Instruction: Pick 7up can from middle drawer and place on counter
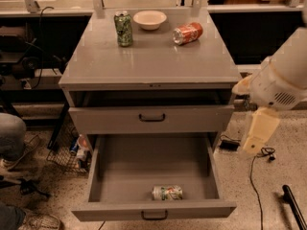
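The 7up can (pixel 167 192) lies on its side in the open middle drawer (pixel 153 210), near the drawer's front wall. It is pale silver-white with green print. The counter (pixel 153 61) is the grey top of the cabinet above. My cream arm (pixel 268 99) hangs to the right of the cabinet, level with the drawers and apart from the can. My gripper itself shows in this view; it lies at the arm's visible end.
On the counter stand a dark green can (pixel 123 28), a white bowl (pixel 149 19) and an orange-red can (pixel 187 33) on its side. The upper drawer (pixel 151 118) is slightly open. A thin black bar (pixel 293 207) and cables lie on the floor at right.
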Controlling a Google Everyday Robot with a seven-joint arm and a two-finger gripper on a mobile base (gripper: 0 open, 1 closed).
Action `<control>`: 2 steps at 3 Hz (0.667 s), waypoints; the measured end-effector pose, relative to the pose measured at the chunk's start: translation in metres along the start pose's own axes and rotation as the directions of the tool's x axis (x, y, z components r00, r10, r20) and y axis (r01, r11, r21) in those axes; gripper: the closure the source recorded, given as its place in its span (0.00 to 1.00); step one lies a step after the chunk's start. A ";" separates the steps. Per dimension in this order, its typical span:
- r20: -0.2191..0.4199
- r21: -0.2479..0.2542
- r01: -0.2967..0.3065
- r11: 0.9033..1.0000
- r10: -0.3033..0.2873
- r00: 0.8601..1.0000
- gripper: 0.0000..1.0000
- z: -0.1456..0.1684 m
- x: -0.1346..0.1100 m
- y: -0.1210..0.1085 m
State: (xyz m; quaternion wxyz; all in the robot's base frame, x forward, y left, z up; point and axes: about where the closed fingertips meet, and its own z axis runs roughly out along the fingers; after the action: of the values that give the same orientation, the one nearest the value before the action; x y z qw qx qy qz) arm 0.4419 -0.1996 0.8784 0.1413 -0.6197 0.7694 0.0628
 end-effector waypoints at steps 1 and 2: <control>0.048 -0.115 0.004 0.993 0.002 0.999 0.00 0.081 0.001 0.015; 0.065 -0.179 -0.014 0.984 0.026 0.998 0.00 0.170 -0.008 0.031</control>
State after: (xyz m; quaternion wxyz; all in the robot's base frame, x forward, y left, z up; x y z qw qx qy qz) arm 0.4368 -0.1386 0.7167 0.1103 -0.6197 0.7617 0.1539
